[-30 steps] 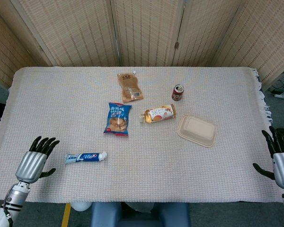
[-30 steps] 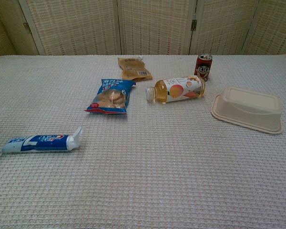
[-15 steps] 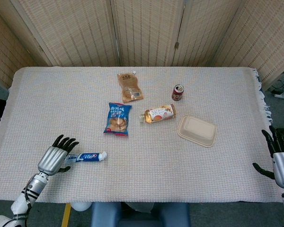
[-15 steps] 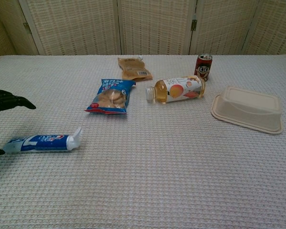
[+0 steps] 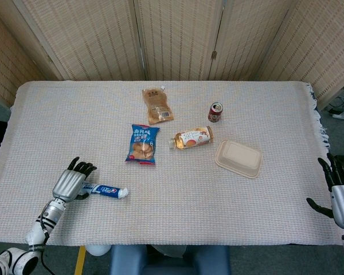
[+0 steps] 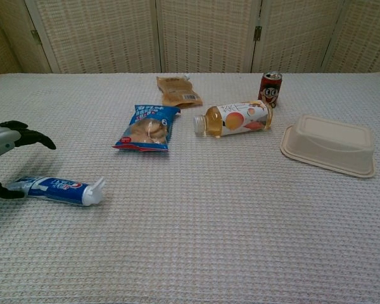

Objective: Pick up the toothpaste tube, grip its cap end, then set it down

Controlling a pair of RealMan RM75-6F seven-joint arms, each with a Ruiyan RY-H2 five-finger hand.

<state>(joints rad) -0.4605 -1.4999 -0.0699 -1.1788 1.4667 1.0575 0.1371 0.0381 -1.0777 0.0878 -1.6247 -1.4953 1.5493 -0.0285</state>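
The blue-and-white toothpaste tube lies flat near the table's front left, its white cap pointing right. My left hand is over the tube's flat tail end, fingers spread above it and the thumb touching the tail; it holds nothing. Off the table's right edge, my right hand hangs with its fingers apart and empty; only the head view shows it.
Behind the tube lie a blue snack bag, a brown pouch, a juice bottle on its side, a red can and a beige lidded box.
My left hand has moved right from the table's edge onto the tube's tail. The tube has turned slightly, its cap end swinging toward the front edge. The right hand stayed still.
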